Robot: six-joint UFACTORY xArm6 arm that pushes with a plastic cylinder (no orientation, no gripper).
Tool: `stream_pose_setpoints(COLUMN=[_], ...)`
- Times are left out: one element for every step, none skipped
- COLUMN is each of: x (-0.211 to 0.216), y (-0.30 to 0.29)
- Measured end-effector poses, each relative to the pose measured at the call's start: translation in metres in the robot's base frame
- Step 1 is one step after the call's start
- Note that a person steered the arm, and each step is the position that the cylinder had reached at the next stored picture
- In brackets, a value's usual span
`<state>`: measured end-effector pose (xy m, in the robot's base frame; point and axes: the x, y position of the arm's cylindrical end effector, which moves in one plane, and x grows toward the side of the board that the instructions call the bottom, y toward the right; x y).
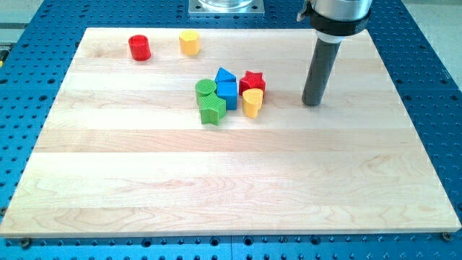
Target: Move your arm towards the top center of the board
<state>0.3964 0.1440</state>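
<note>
My tip (312, 103) rests on the wooden board (231, 180), right of centre in the upper half. A cluster of blocks lies to its left: a red star (253, 81), a yellow heart-like block (252, 102), a blue triangle-topped block (225, 75), a blue cube (228, 94), a green cylinder (206, 89) and a green star-like block (211, 110). The yellow block is the nearest, a clear gap left of the tip. A red cylinder (139, 47) and a yellow hexagonal block (189, 42) sit near the view's top left.
The board lies on a blue perforated table (433, 87). A metal mount (226, 6) stands at the view's top centre, just beyond the board's top edge. The arm's dark collar (336, 16) hangs over the board's top right.
</note>
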Motion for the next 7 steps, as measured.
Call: stream_pose_setpoints(x=[0.000,0.000,0.000,0.000,0.001,0.003,-0.031], y=[0.000,0.001,0.001,0.001,0.001,0.001,-0.007])
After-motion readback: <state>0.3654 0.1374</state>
